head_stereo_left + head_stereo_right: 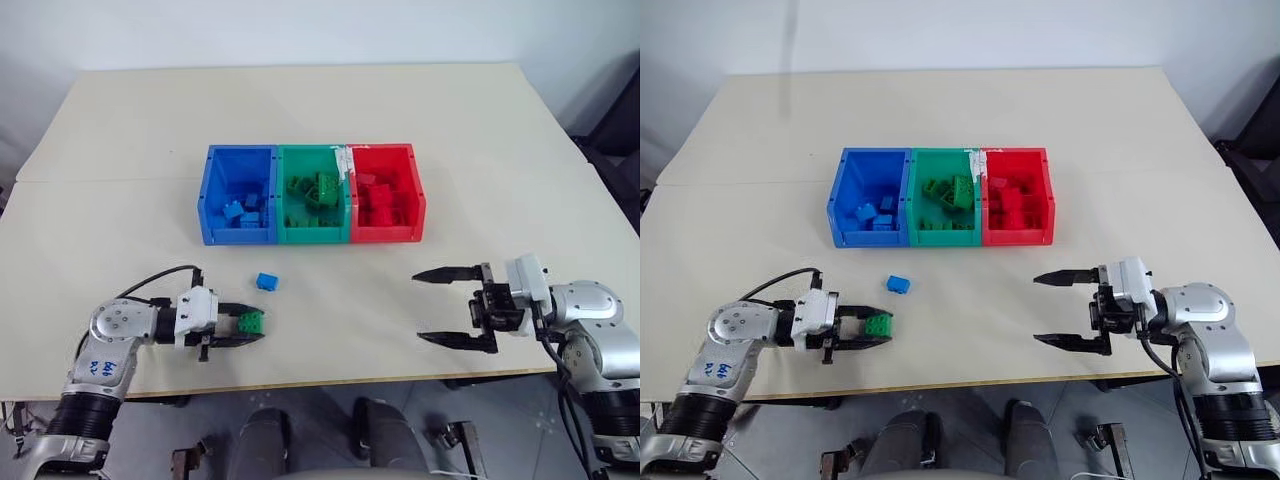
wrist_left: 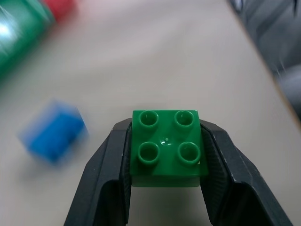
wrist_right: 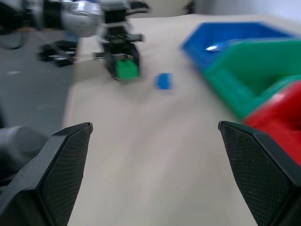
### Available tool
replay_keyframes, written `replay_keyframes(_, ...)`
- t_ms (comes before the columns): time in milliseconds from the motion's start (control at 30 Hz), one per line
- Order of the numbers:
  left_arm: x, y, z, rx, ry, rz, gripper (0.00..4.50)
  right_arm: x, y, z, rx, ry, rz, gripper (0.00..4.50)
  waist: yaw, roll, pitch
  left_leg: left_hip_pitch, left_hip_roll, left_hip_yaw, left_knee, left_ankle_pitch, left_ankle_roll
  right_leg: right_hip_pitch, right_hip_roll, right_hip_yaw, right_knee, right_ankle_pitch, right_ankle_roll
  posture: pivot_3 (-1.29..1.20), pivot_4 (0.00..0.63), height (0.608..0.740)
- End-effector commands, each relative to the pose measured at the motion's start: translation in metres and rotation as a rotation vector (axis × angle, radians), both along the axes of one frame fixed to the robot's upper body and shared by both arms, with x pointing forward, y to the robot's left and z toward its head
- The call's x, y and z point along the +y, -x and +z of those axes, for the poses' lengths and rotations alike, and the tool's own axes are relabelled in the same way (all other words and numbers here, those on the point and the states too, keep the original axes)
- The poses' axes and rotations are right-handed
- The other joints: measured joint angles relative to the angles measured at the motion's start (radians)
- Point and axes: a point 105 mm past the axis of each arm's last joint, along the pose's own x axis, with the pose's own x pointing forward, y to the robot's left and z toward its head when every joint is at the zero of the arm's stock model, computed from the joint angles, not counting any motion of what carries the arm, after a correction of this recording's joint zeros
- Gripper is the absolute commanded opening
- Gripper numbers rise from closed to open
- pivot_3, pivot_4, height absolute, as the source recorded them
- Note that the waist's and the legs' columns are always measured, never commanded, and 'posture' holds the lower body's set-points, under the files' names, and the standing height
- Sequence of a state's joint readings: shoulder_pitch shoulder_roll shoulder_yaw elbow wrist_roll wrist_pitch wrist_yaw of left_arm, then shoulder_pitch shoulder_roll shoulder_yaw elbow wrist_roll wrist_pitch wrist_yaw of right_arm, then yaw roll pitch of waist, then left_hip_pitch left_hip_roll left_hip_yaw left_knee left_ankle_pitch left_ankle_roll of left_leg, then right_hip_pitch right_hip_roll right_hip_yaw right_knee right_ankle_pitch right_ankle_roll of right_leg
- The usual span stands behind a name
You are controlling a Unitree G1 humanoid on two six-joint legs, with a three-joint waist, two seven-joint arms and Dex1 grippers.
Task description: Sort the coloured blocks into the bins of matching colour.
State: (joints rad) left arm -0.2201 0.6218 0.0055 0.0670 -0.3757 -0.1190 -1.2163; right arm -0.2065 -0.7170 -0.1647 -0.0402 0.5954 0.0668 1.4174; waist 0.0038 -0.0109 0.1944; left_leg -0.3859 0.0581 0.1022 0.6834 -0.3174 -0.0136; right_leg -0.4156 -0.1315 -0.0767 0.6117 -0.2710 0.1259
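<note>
A green block is grasped between the fingers of the left end effector near the worktop's front edge. A blue block lies loose just beyond it. The blue bin, green bin and red bin are already largely filled with matching blocks, so two blocks are judged left. The right end effector is held wide apart, empty. Nothing is seen barring the way.

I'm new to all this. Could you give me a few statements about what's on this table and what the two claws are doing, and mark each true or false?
1. The left gripper is closed on a green block. True.
2. The right gripper holds a red block. False: it is open and empty.
3. A blue block lies loose on the table. True.
4. The green bin sits at one end of the row. False: it is in the middle, between the blue bin and the red bin.
</note>
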Motion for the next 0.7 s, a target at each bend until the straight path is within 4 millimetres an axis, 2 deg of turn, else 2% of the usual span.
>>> replay_keyframes(33,-0.018,-0.019,0.051,-0.080,0.160,0.038,1.51,-0.007,0.001,0.019,-0.064,-0.084,-0.087,4.50,0.008,0.000,0.000,0.000,0.000,0.000,0.000,0.000,-0.001,0.000,0.000,0.000,0.000,0.000,0.000,0.00,0.150,0.740)
replay_keyframes(133,-0.042,-0.050,0.072,-0.057,0.200,0.083,1.51,-0.013,-0.002,0.027,-0.096,-0.166,-0.208,4.50,0.019,0.000,0.000,0.000,0.000,0.000,0.000,0.001,-0.001,0.001,0.001,0.000,0.000,0.000,0.001,0.00,0.150,0.740)
replay_keyframes(300,-0.073,-0.100,0.091,-0.081,0.175,0.201,1.51,-0.027,-0.005,0.034,-0.163,-0.242,-0.395,4.50,0.023,0.000,0.000,0.000,-0.002,0.000,0.000,0.002,0.000,0.002,0.001,0.000,-0.001,0.002,0.003,0.00,0.150,0.740)
replay_keyframes(433,-0.087,-0.134,0.097,-0.078,0.145,0.299,1.51,-0.033,0.004,0.029,-0.174,-0.245,-0.465,4.50,0.024,0.000,0.000,-0.002,-0.002,0.000,0.000,0.002,0.000,0.002,0.002,0.000,-0.003,0.002,0.004,0.00,0.150,0.740)
replay_keyframes(500,-0.089,-0.141,0.098,-0.082,0.137,0.314,1.51,-0.032,0.008,0.027,-0.174,-0.248,-0.480,4.50,0.020,0.000,0.000,-0.002,-0.003,0.000,-0.001,0.002,0.001,0.002,0.002,0.000,-0.005,0.002,0.004,0.00,0.150,0.740)
replay_keyframes(533,-0.090,-0.142,0.098,-0.085,0.130,0.309,2.25,-0.032,0.010,0.027,-0.174,-0.250,-0.483,4.50,0.017,0.000,0.000,-0.002,-0.003,0.001,-0.001,0.001,0.001,0.002,0.002,0.000,-0.006,0.002,0.004,0.00,0.150,0.740)
replay_keyframes(700,-0.090,-0.137,0.100,-0.099,0.143,0.254,3.77,-0.028,0.015,0.024,-0.170,-0.257,-0.483,4.50,0.019,0.000,0.000,-0.003,-0.002,0.001,-0.002,0.001,0.001,0.002,0.002,0.000,-0.008,0.002,0.004,0.00,0.150,0.740)
